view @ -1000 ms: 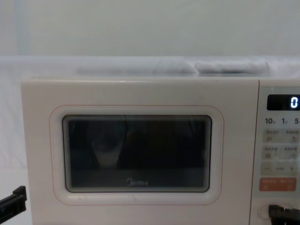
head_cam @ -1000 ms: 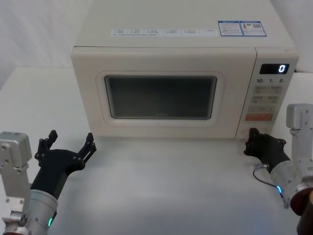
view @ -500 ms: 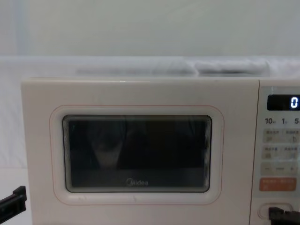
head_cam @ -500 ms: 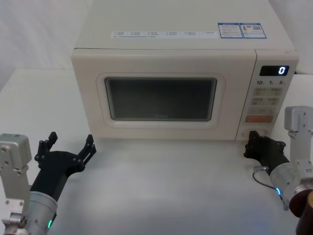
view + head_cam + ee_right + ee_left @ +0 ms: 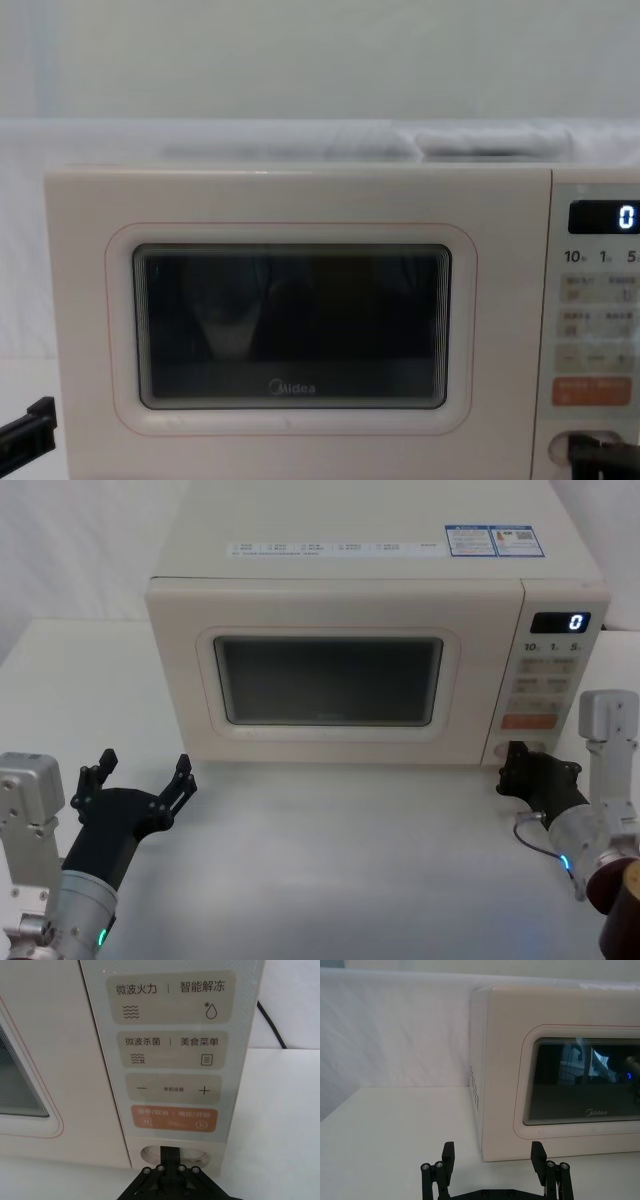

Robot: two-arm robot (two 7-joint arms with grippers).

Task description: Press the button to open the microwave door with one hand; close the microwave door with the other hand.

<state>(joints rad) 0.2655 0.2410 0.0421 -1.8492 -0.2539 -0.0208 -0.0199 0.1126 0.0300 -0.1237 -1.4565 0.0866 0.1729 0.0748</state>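
Observation:
The cream microwave door (image 5: pixel 330 680) with its dark window is flush with the oven body; it also shows in the chest view (image 5: pixel 290 330) and the left wrist view (image 5: pixel 580 1085). The wide cream button (image 5: pixel 200 1154) sits below the orange key (image 5: pixel 172 1118), at the bottom of the control panel (image 5: pixel 545 680). My right gripper (image 5: pixel 515 765) is shut, its joined fingertips (image 5: pixel 170 1152) right at the button's middle. My left gripper (image 5: pixel 140 780) stands open on the table's left, short of the door's lower left corner, holding nothing; its fingers (image 5: pixel 449 1152) are spread wide.
The microwave (image 5: pixel 370 570) fills the back of the white table (image 5: pixel 330 860). The display (image 5: pixel 560 622) reads 0. A black cable (image 5: pixel 272 1025) runs behind the oven's right side. Bare table lies between the two grippers.
My right gripper has shifted slightly at the button. The door has stayed flush and the left arm has not moved.

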